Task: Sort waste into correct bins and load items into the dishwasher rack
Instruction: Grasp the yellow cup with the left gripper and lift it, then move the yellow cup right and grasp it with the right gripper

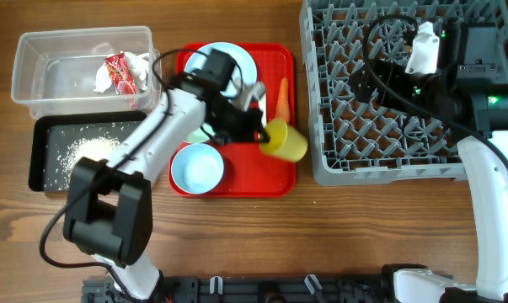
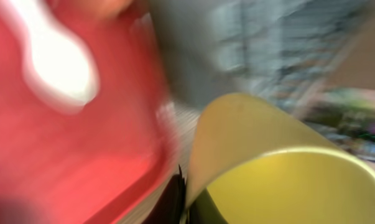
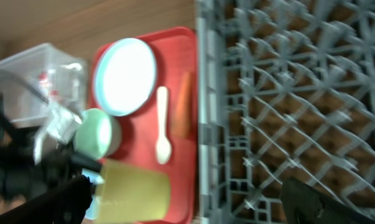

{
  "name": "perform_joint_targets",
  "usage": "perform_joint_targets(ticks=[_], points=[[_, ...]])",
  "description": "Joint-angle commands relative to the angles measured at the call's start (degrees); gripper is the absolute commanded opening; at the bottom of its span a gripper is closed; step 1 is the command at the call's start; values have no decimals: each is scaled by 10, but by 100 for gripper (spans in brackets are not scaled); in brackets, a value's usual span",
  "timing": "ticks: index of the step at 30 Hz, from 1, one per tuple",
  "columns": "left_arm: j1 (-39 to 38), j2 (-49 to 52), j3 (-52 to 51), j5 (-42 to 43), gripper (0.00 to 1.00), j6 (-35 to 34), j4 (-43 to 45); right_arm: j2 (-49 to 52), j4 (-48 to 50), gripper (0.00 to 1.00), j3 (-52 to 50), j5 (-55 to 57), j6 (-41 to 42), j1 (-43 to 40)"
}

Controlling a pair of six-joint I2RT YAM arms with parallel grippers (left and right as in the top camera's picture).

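My left gripper (image 1: 266, 135) is shut on the small yellow cup (image 1: 287, 141) and holds it on its side over the right edge of the red tray (image 1: 237, 187). The cup fills the lower right of the blurred left wrist view (image 2: 280, 180). On the tray lie the pale blue plate (image 1: 238, 59), white spoon (image 3: 163, 127), orange carrot (image 1: 282, 98), pale blue bowl (image 1: 197, 167) and mint-green bowl (image 3: 97, 132), which my left arm partly hides. My right gripper (image 1: 367, 80) hangs open and empty over the grey dishwasher rack (image 1: 321, 160). No brown scrap shows.
The clear tub (image 1: 34, 67) at back left holds the red-and-white wrapper (image 1: 119, 71) and white tissue (image 1: 102, 77). The black tub (image 1: 47, 164) in front of it holds rice grains (image 1: 85, 151). Bare wooden table lies in front of the tray.
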Motion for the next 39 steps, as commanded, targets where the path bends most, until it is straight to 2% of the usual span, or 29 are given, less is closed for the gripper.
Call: perform_joint_targets(ticks=[1,4,9,12,19,21,23,31,37,39], points=[[63,-24,31,310,4,-2,80,3,23,100,7,-137,-87,3],[99,-24,31,426,4,-36,161,3,48,100,7,-243,-153,3],[112,-25,31,436,4,-144,257,3,113,100,7,-405,-214,4],[104,-26,31,436,4,-186,303,3,143,100,7,-431,-218,10],[91,-28,31,436,4,-348,497,24,169,100,-6,-423,-240,67],[85,-28,31,436,4,-377,530,42,181,100,-7,-423,-238,78],[80,-27,31,436,4,-384,542,59,193,98,-7,-424,-223,85],[79,-27,31,436,4,-384,542,78,227,75,-7,-448,-222,87],[78,-27,31,436,4,-384,542,78,257,73,-7,-460,-193,87],[78,-27,31,436,4,-383,542,78,256,65,-7,-460,-193,87]])
